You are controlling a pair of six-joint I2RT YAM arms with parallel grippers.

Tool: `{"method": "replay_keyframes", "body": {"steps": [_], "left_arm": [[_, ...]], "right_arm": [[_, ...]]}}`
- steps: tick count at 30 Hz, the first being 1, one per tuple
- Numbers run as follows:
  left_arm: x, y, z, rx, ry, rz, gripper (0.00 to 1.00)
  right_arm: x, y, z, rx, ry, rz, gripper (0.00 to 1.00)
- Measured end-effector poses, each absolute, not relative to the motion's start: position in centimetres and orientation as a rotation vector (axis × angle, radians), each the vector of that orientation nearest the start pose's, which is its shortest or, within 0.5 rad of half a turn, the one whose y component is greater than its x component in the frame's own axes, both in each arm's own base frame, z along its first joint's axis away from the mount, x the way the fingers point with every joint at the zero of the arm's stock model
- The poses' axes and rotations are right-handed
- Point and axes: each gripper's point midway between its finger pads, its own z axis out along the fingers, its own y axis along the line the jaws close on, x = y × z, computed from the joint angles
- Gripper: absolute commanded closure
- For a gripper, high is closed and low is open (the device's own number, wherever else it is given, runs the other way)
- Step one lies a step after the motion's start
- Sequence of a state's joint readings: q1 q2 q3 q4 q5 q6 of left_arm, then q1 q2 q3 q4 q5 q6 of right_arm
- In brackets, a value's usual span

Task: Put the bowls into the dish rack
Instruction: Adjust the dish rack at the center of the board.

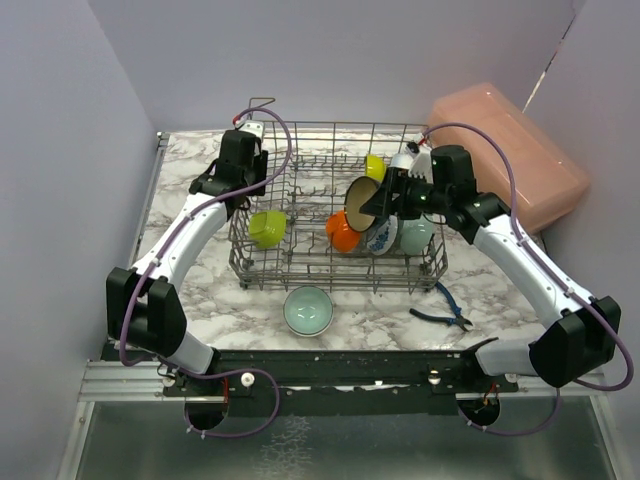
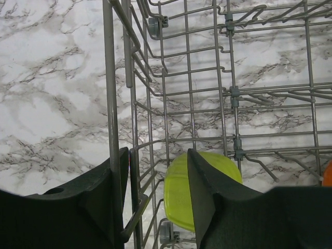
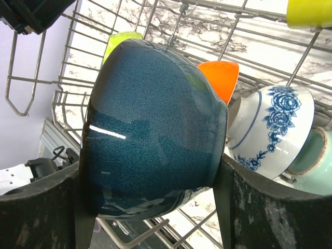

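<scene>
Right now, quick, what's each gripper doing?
Left gripper: open, jaws either side of a wall wire of the dish rack, no grip visible.
Right gripper: shut on the dark teal bowl.

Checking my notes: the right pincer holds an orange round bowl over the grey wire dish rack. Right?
No: the right pincer holds a dark teal glazed round bowl, not orange, over the grey wire dish rack, as the right wrist view shows.

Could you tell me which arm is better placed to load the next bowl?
Right: the right end effector grips the dark teal bowl over the dish rack; the left end effector only straddles its wall.
</scene>
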State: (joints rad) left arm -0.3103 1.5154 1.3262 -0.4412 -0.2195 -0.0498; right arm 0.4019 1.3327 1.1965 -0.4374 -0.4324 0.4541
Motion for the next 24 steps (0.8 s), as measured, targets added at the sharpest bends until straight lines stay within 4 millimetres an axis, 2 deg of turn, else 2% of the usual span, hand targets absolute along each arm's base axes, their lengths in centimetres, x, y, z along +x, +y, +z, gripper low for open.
{"method": "replay_keyframes", "body": {"steps": [3,17,24], "left_arm": [[42.1,-9.9,21.2,0.159,2.183,0.011,0.69],[42.0,-11.2,21.4,0.179,2.192,-0.14,0.69],[41.8,-12.5,21.6,0.247,2.18,-0.216,0.84]], "right_arm": [[31.5,23.0,24.8,-0.214,2.217,0.938,1.0],[32.5,22.6,25.1,-0.218,2.215,0.87,1.0],[33.2,22.1,25.0,-0.221,2.225,0.811,1.0]]}}
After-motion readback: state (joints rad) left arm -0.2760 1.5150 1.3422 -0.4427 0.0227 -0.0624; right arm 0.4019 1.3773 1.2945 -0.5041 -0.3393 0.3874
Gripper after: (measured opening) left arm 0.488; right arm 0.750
